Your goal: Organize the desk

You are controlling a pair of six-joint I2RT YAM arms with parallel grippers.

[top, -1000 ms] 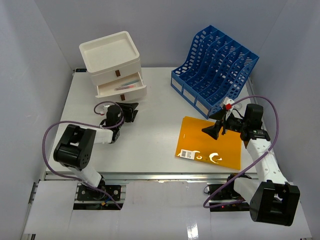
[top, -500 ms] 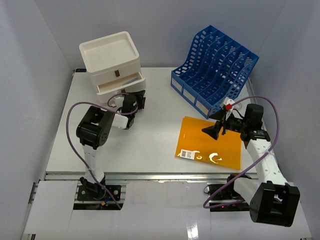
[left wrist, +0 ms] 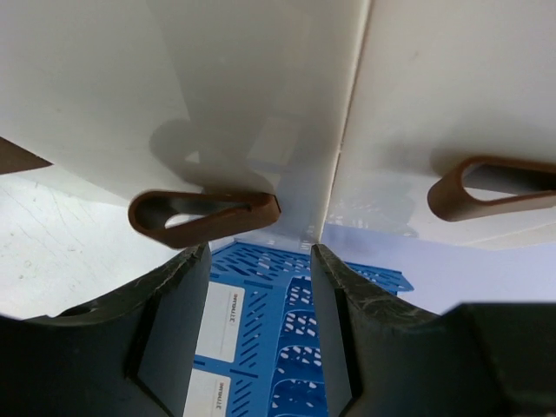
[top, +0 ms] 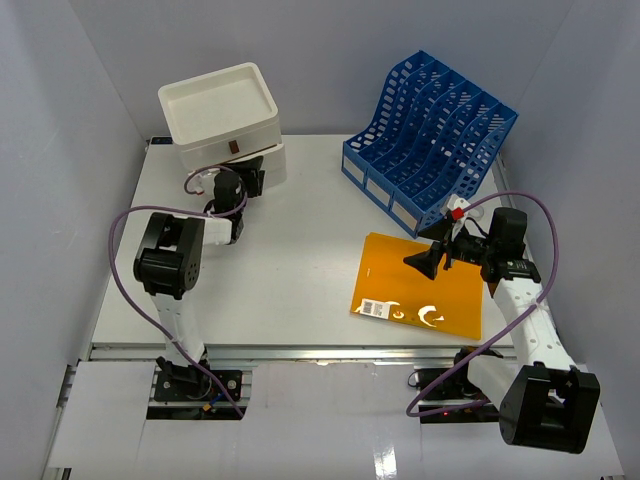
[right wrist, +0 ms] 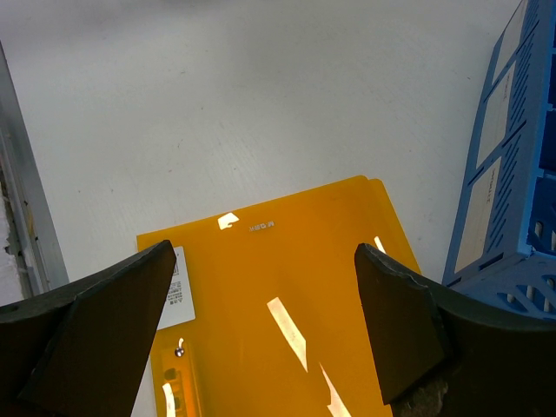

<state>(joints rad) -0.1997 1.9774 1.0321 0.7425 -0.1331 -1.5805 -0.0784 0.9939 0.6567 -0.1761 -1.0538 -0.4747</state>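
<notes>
Desk [top: 300,255] with drawer box [top: 222,115], rack [top: 435,135], folder [top: 425,285]

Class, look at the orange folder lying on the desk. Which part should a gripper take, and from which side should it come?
Probably the edge of the folder nearest the front rail, approached low from the right arm's side. It lies flat and thin on the desk, so its face offers nothing to pinch; one finger must slip under an edge.
</notes>
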